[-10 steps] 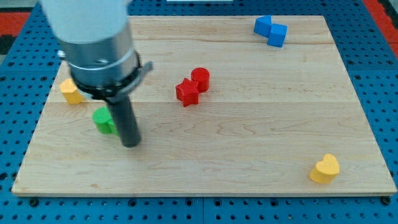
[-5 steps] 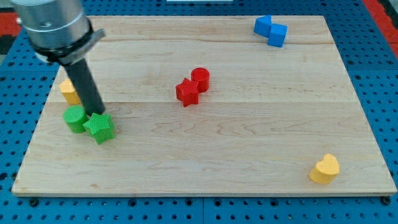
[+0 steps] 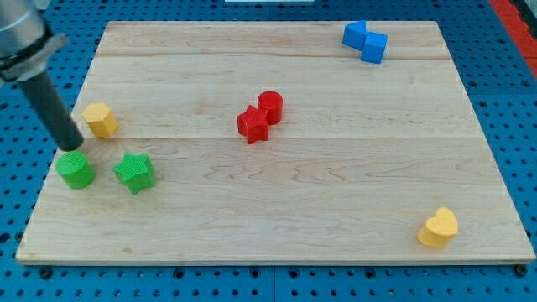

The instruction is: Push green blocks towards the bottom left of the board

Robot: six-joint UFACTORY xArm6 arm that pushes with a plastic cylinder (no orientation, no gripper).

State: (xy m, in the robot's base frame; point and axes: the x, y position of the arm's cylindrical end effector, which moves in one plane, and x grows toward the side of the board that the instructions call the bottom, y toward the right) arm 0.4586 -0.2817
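Observation:
A green cylinder (image 3: 76, 170) and a green star (image 3: 134, 172) lie at the board's left side, a small gap between them. My tip (image 3: 72, 148) stands just above the green cylinder, at or near its top edge, to the upper left of the green star. The dark rod rises from it toward the view's top left corner.
A yellow block (image 3: 100, 119) sits right of the rod near the wooden board's left edge (image 3: 52, 168). A red star (image 3: 252, 124) and red cylinder (image 3: 270, 106) touch at the middle. Two blue blocks (image 3: 364, 39) lie at the top right. A yellow heart (image 3: 439, 227) lies at the bottom right.
My tip moved left across the board, from right of the green blocks to above the cylinder. The green cylinder slid left and slightly down, away from the green star.

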